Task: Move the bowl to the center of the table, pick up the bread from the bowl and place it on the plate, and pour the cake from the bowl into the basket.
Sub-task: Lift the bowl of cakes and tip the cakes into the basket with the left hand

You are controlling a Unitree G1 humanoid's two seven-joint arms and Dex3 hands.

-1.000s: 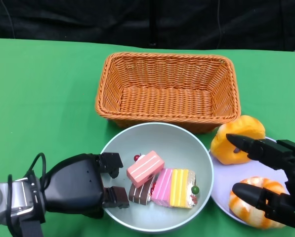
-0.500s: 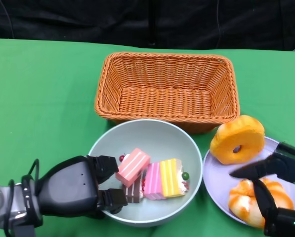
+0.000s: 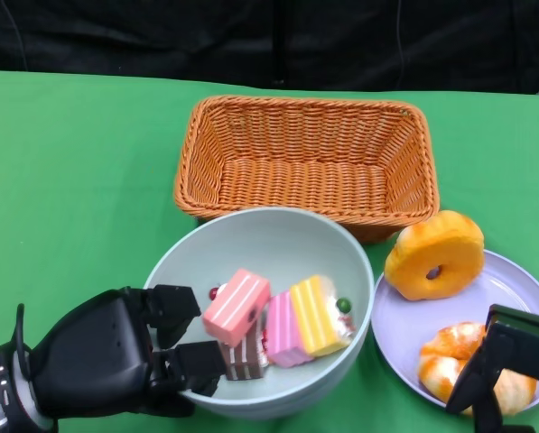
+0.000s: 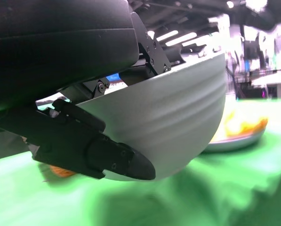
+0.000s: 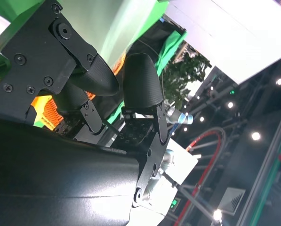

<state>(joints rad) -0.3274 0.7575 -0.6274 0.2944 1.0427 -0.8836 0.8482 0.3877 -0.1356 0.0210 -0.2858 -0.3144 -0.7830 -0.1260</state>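
Observation:
My left hand point(image 3: 106, 361) grips the near-left rim of the pale grey bowl point(image 3: 278, 230) and holds it off the green table, slightly tilted. In the bowl lie a pink cake slice point(image 3: 236, 307), a brown slice under it and a pink-and-yellow slice point(image 3: 310, 316). From below, in the left wrist view, the bowl point(image 4: 178, 122) hangs above the cloth with my fingers point(image 4: 98, 155) under its wall. A ring-shaped bread point(image 3: 434, 254) and a glazed bread point(image 3: 459, 356) sit on the lilac plate point(image 3: 513, 289). My right hand point(image 3: 508, 365) hovers at the plate's near edge, holding nothing; its fingers point(image 5: 140, 84) are drawn together.
An orange wicker basket point(image 3: 307, 162) stands just behind the bowl, with nothing in it. The plate sits right of the bowl, close to its rim. Green cloth stretches bare to the left and far right of the basket.
The bowl has risen and shifted left in my left hand, and the cakes slid with it. My right hand has drawn back from the breads toward the lower right corner.

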